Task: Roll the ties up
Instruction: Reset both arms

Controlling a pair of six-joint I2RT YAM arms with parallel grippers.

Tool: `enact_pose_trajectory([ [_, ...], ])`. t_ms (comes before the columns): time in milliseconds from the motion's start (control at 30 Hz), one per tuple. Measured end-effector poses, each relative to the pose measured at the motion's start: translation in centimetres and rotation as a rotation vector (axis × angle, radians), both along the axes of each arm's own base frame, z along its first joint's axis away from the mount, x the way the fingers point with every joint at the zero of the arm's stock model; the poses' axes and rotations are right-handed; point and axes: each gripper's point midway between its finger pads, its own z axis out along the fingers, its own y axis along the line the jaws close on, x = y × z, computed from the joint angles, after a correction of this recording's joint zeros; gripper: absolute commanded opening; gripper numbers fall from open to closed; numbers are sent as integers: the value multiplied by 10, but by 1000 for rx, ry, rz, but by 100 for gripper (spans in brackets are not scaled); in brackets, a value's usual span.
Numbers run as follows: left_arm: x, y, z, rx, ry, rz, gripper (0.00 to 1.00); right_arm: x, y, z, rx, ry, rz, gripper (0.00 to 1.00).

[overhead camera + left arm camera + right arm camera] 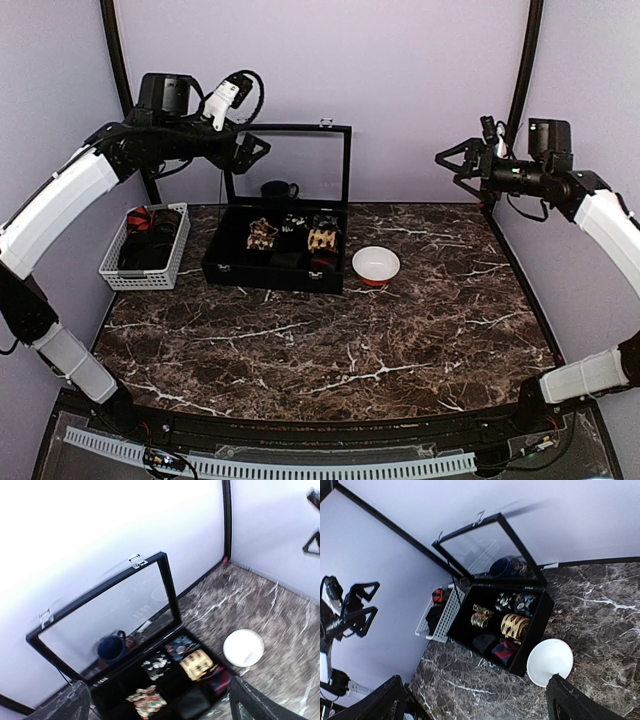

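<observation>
Several rolled ties lie in the compartments of the open black case [232, 272]: a tan one [323, 238] [197, 663] [515, 625], a floral one [262, 234], a black-white one [156, 664], a red striped one [506, 650] and a black one [484, 642]. More ties, red [140, 218] and black [150, 252], lie loose in the white basket [112, 268]. My left gripper [252, 150] [160, 705] is open and empty, high above the case. My right gripper [455, 165] [477, 705] is open and empty, high at the right.
The case's glass lid [290, 160] stands upright at the back. A dark mug [278, 190] stands behind it. A white bowl [376, 265] sits right of the case. Walls close in the table on three sides.
</observation>
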Motion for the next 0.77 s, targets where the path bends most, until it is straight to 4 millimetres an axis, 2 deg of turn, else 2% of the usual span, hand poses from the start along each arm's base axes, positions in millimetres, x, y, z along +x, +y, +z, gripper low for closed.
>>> enact_pose_trajectory([
  [67,-14,10,7,-89,36,32,99,-6,-16,7,16,-21,-56,98],
  [100,-21,16,3,-132,72,49,99,-11,-24,8,27,-23,-79,98],
  [133,-28,20,-5,-165,110,61,99,-15,-29,6,36,-21,-94,98],
  [200,-40,31,-35,-228,210,107,99,-23,-34,-3,53,-6,-110,98],
  [267,-55,47,-85,-280,363,193,99,-32,-34,-27,67,51,-105,98],
  [300,-60,51,-101,-293,410,220,99,-35,-33,-42,70,85,-104,98],
  [400,-82,66,-164,-333,597,336,99,-48,-35,-99,75,225,-119,98],
  [433,-90,70,-181,-344,646,369,99,-55,-36,-118,79,270,-127,98],
  [500,-101,76,-204,-368,713,418,99,-69,-38,-149,86,344,-141,98],
  [600,-116,84,-225,-406,778,474,99,-87,-40,-177,99,407,-156,98],
  [767,-118,87,-230,-458,809,527,99,-99,-42,-194,112,434,-168,98],
])
